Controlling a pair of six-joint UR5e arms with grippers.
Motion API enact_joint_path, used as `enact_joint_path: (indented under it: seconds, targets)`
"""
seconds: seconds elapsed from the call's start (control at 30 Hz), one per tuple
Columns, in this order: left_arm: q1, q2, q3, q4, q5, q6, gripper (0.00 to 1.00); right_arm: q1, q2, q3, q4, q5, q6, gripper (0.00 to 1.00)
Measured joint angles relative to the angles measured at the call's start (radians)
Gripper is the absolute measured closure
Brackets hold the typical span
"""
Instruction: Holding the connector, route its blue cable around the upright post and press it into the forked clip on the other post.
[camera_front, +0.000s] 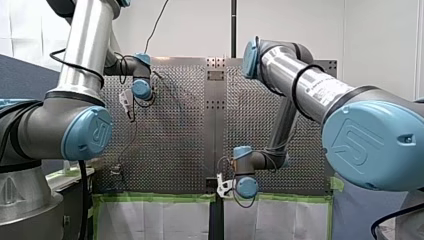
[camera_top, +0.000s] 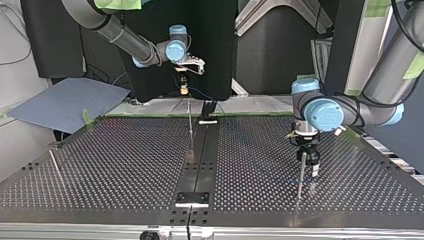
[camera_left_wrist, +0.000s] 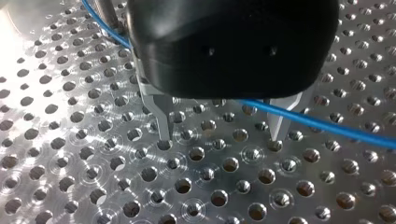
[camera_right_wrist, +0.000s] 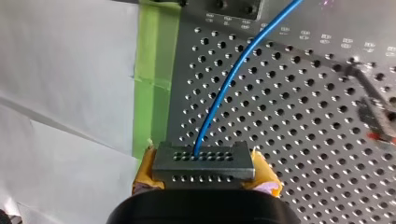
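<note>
My right gripper (camera_right_wrist: 204, 176) is shut, its yellow pads (camera_right_wrist: 266, 179) clamping a dark connector (camera_right_wrist: 204, 158) with rows of holes. The blue cable (camera_right_wrist: 233, 74) leaves the connector and runs ahead over the perforated plate. In the top view this gripper (camera_top: 184, 86) hangs above the table's far edge, behind a thin upright post (camera_top: 190, 125). My left gripper (camera_left_wrist: 219, 137) is open, its metal fingers (camera_left_wrist: 161, 121) just above the plate. The blue cable (camera_left_wrist: 327, 125) runs under its body and past one finger, ungripped. A second post (camera_top: 300, 175) stands right beside my left gripper (camera_top: 307, 156).
A black centre strip (camera_top: 202, 150) divides the perforated table (camera_top: 125, 160). A small black block (camera_top: 208, 108) sits at its far end. A blue sheet (camera_top: 65, 102) lies off the table at the top view's left. Green tape (camera_right_wrist: 156, 79) and white paper (camera_right_wrist: 65, 74) border the plate.
</note>
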Motion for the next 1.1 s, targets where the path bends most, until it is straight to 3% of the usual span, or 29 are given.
enact_joint_path:
  seconds: [0.47,0.63,0.87,1.1]
  targets:
    - [0.001,0.0,0.0,-0.008,0.0,0.0,0.0,-0.01,-0.029,0.135,-0.126,0.035,0.005,1.0]
    - [0.001,0.0,0.0,-0.013,-0.001,0.0,0.0,-0.015,-0.054,0.186,-0.176,0.04,0.017,1.0]
    - [-0.001,0.0,0.0,-0.017,-0.007,-0.005,0.0,-0.022,-0.113,0.256,-0.199,0.031,0.022,1.0]
    - [-0.002,0.0,0.0,-0.018,-0.008,-0.006,0.0,-0.047,-0.126,0.294,-0.214,-0.009,0.031,1.0]
